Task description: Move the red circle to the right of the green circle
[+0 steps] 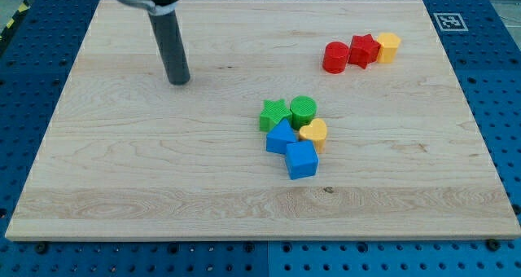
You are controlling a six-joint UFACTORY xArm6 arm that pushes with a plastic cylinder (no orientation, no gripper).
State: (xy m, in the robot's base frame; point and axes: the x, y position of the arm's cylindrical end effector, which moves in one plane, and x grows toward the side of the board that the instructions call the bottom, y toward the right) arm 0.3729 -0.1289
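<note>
The red circle (334, 57) lies at the view's upper right, touching a red star (363, 50), which touches a yellow hexagon-like block (388, 46). The green circle (303, 110) sits near the middle of the board, in a cluster with a green star (273, 114), a yellow heart (314, 133), a blue triangle-like block (281, 137) and a blue cube (301, 160). My tip (179, 81) rests on the board at the view's upper left, far left of both circles and touching no block.
The wooden board (122, 187) lies on a blue pegboard table (24, 81). A black-and-white marker tag (448, 20) sits off the board's top right corner.
</note>
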